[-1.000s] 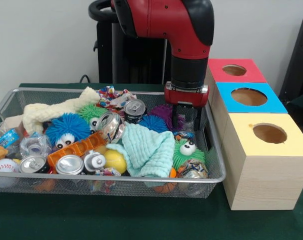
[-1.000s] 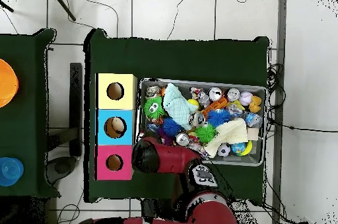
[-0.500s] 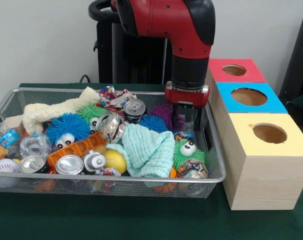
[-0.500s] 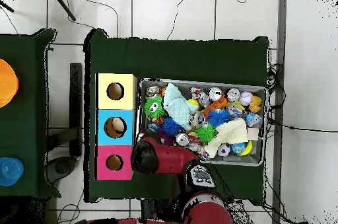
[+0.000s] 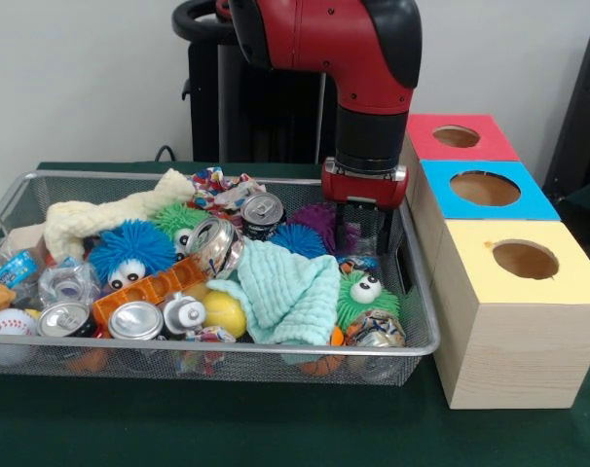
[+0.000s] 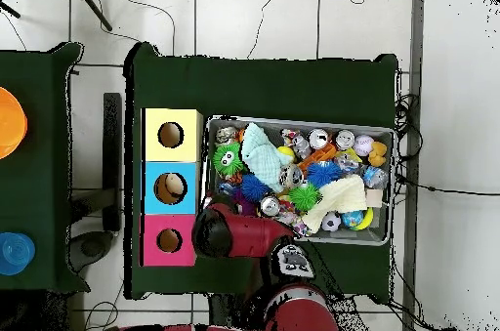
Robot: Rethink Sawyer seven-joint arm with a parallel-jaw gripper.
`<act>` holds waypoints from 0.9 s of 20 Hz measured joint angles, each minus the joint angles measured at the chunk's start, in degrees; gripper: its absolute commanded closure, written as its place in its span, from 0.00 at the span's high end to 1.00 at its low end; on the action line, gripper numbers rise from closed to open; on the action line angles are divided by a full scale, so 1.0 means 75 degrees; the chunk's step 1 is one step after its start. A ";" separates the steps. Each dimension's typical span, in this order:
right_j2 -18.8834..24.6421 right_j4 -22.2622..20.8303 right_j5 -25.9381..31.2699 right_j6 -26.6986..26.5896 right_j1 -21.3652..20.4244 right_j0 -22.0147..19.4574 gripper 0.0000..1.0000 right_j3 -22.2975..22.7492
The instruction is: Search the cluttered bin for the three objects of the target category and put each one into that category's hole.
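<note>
I found the cluttered bin [image 5: 417, 342] on the green surface [image 5: 276, 428], just beside the row of boxes. One crumpled bottle [image 5: 69, 282] lay at its left end near a blue fuzzy ball [image 5: 131, 248]. The blue-topped box's hole [image 5: 485, 188] sat between the red and yellow ones. The arm [image 5: 368, 88] hung vertically over the bin's right far corner; the end effector [image 5: 365, 232] was spread, empty, down in the bin beside a purple ball [image 5: 319, 218].

robotics lab, test cell: red arm [image 5: 358, 68] on black pedestal [image 5: 256, 107] against bare grey wall; green cloth-covered table [image 5: 276, 428]; three colour-topped wooden sorting boxes [image 5: 509, 292]; tiled floor [image 6: 244, 20] with loose cables [image 6: 405, 117].
</note>
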 measured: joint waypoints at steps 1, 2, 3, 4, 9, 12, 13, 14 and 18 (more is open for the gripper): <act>-0.0002 0.0000 0.0000 0.0000 0.0006 0.0002 1.00 -0.0006; -0.0004 0.0000 0.0000 0.0000 0.0011 0.0002 1.00 -0.0010; -0.0007 0.0000 0.0000 0.0000 0.0016 0.0006 1.00 -0.0015; -0.0010 0.0000 0.0000 0.0000 0.0019 0.0009 1.00 -0.0019; -0.0029 0.0000 0.0000 0.0000 0.0028 0.0028 1.00 -0.0024; -0.0039 0.0000 0.0000 0.0000 0.0042 0.0041 1.00 -0.0027; -0.0040 0.0002 -0.0002 0.0000 0.0046 0.0042 1.00 -0.0029; -0.0040 0.0000 0.0000 0.0000 0.0051 0.0050 0.00 -0.0033; -0.0043 0.0000 0.0003 0.0000 0.0080 0.0064 0.00 -0.0036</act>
